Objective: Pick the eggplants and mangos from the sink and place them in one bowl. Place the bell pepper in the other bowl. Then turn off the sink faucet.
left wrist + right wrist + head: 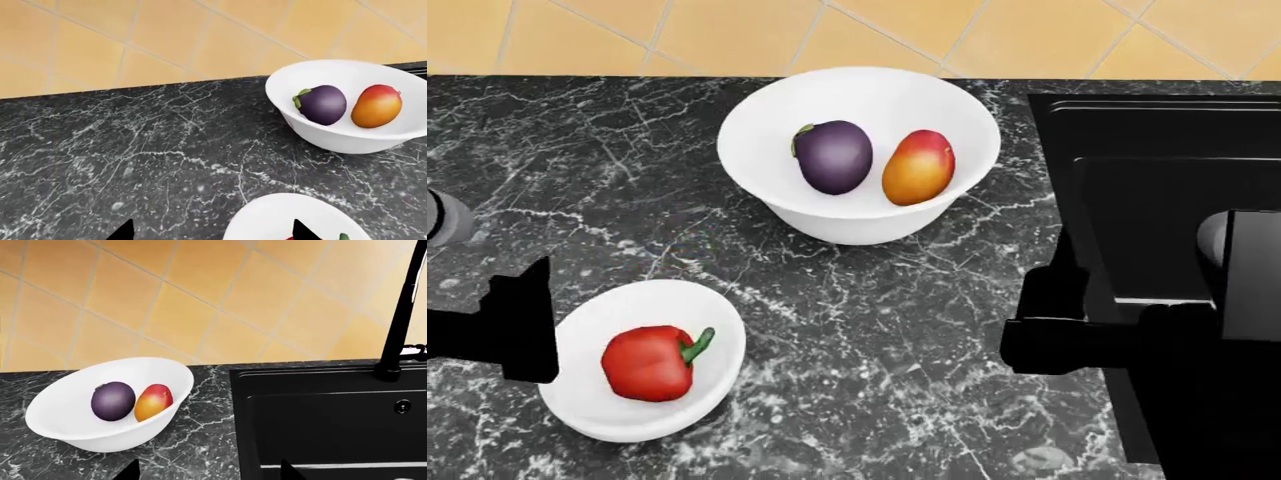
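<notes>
2 white bowls sit on the black marbled surface [868, 330]. Larger bowl [858, 150] stands near the yellow tiled wall [827, 30], just left of the black sink [1174, 200]; it holds 1 purple eggplant [834, 156] and 1 orange-red mango [918, 167], side by side and touching or nearly so. Smaller bowl [641, 358] lies nearer the robot, well apart from the larger one; it holds 1 red bell pepper [651, 362] with its green stem pointing toward the sink side.

Sink basin appears bare of produce in the right wrist view; drain [401, 406] visible. Black faucet [400, 315] rises at the back rim of the sink. Running water cannot be made out.

Left hand [210, 232]: only 2 dark fingertips show at the frame edge, set far apart, nothing between them; it hovers above the smaller bowl's rim. Right hand [210, 471]: 2 fingertips likewise spread wide and holding nothing, over the surface at the sink's front-left edge. In the head view both arms appear as dark silhouettes.
</notes>
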Tool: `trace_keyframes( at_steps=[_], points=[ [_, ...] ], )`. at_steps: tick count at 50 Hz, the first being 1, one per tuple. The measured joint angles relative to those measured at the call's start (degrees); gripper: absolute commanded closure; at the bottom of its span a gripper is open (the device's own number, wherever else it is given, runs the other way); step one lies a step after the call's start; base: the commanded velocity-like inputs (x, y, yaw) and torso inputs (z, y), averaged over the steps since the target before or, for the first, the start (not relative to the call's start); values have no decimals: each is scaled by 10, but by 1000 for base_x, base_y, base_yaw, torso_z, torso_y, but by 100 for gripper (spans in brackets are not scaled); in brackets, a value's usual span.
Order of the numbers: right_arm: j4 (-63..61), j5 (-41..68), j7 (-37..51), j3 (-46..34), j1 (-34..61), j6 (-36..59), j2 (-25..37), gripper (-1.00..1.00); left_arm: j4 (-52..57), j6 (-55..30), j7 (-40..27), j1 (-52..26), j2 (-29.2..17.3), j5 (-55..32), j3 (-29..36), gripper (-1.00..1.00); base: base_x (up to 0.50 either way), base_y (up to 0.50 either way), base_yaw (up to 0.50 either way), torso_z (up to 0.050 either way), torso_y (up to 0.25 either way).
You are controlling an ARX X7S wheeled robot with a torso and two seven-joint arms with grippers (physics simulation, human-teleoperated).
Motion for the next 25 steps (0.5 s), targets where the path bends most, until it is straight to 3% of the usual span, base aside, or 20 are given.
trace_keyframes(
  at_steps=[5,11,25],
  points=[
    [2,7,2,0,1,5,-2,-100,11,8,-7,7,-7,-3,-8,-100,-228,-56,0,0,0],
    [-4,9,6,0,0,7,0,-100,21,14,-13,15,-13,-7,-15,-100,-208,-488,0,0,0],
    [-8,-10,12,-3,-18,-7,6,-100,36,28,-14,34,-13,-3,-15,-100,-2,-500,0,0,0]
  ],
)
